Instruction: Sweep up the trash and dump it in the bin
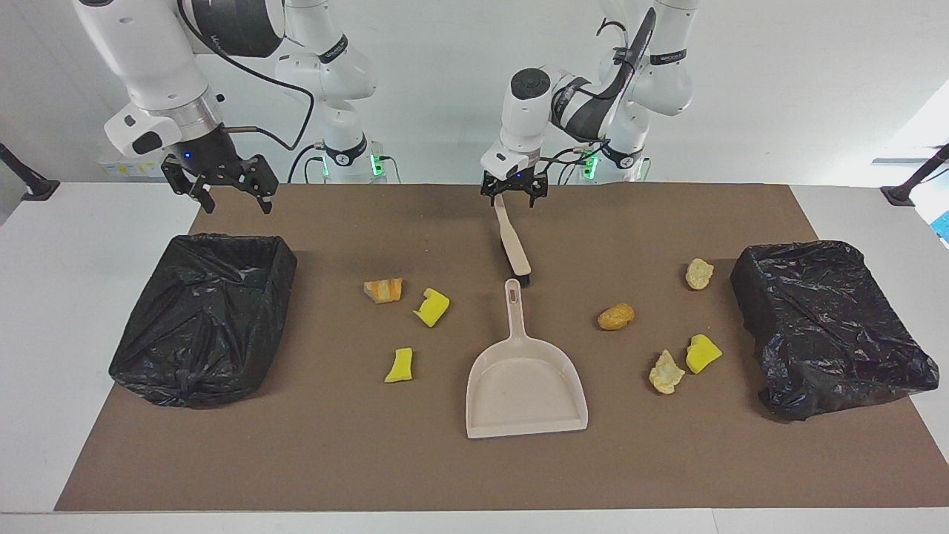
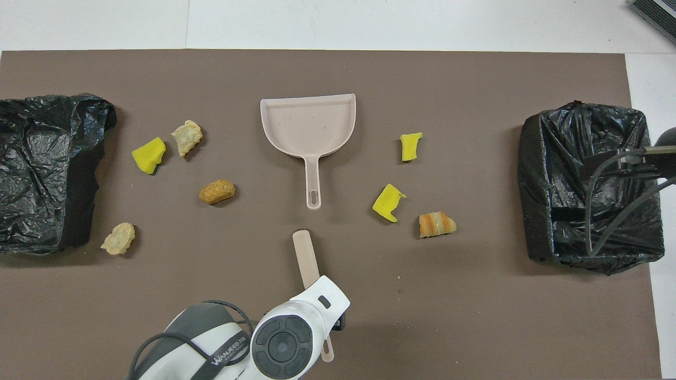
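Observation:
Several trash chunks lie on the brown mat [image 1: 445, 467] on both sides of the beige dustpan [image 1: 525, 378]: yellow sponge bits [image 1: 432, 307] and an orange bread lump [image 1: 383, 290] toward the right arm's end, tan lumps [image 1: 616, 317] and another sponge bit [image 1: 703, 353] toward the left arm's end. The beige brush [image 1: 514, 248] lies on the mat nearer to the robots than the dustpan, also seen in the overhead view [image 2: 306, 258]. My left gripper [image 1: 514, 194] is low over the brush handle's end, fingers open on either side of it. My right gripper [image 1: 219, 187] waits open and empty in the air.
One black-bagged bin [image 1: 204, 315] stands at the right arm's end of the mat, under the right gripper's side. A second black-bagged bin [image 1: 830, 326] stands at the left arm's end. The dustpan's handle points toward the brush.

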Available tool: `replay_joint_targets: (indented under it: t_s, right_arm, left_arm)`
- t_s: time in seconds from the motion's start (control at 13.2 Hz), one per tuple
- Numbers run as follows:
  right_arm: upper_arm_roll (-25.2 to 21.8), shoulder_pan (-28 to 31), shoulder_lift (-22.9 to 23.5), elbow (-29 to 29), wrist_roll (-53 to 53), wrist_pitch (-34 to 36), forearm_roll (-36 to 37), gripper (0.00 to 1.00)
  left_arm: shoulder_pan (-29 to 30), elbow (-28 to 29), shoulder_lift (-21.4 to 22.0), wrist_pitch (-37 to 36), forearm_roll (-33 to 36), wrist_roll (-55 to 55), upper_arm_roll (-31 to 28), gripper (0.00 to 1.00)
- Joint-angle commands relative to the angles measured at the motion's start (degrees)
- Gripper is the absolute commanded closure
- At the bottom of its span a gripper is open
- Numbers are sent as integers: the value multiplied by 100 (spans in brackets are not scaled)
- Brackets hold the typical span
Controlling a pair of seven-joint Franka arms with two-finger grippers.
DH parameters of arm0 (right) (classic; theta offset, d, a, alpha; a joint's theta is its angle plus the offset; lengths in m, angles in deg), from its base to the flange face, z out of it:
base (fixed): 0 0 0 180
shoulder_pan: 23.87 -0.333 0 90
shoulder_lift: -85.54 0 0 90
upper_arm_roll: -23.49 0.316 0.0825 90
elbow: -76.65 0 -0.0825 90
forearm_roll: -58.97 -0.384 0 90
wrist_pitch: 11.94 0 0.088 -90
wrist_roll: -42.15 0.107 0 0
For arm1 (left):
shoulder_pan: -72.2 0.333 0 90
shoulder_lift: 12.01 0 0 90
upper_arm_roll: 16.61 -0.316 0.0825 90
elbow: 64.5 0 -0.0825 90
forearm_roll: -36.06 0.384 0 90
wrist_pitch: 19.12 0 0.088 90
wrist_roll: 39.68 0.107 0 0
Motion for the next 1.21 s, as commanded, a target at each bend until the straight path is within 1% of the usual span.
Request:
replay_joint_targets:
  t_s: [0.0, 0.23, 0.38, 0.61, 0.76, 0.83, 0.91, 0.99, 1.06, 1.14]
  right_arm:
    - [7, 33, -61, -95, -138, -75, -93, 0]
    - [16, 42, -61, -95, -138, -75, -93, 0]
    - [16, 33, -61, -95, -138, -75, -93, 0]
    - [7, 33, -61, -95, -138, -75, -93, 0]
    - [7, 33, -61, -95, -129, -75, -93, 0]
    - [16, 33, -61, -95, -138, -75, -93, 0]
    - [7, 33, -61, -95, -146, -75, -93, 0]
    - [7, 42, -61, -95, -190, -128, 3, 0]
    - [16, 16, -140, -261, -182, -137, 39, 0]
    - [86, -167, -219, -480, -190, -189, 13, 0]
  left_arm:
    - [-148, 120, 21, 175, -187, -36, -92, 0]
    - [-218, 120, 13, 175, -424, -45, -92, 0]
    - [-218, 120, -127, 236, -442, -36, -93, 0]
    - [-218, 120, -137, 263, -442, -1, -93, 0]
    - [-218, 120, -137, 263, -442, -1, -92, 29]
    - [-218, 120, -137, 263, -442, 8, -101, 40]
    - [-209, 112, -137, 254, -442, 17, -101, 48]
    - [-209, 112, -137, 245, -442, 51, -101, 66]
    - [-209, 112, -146, 245, -442, 52, -101, 81]
    - [-201, 103, -146, 245, -442, 52, -101, 90]
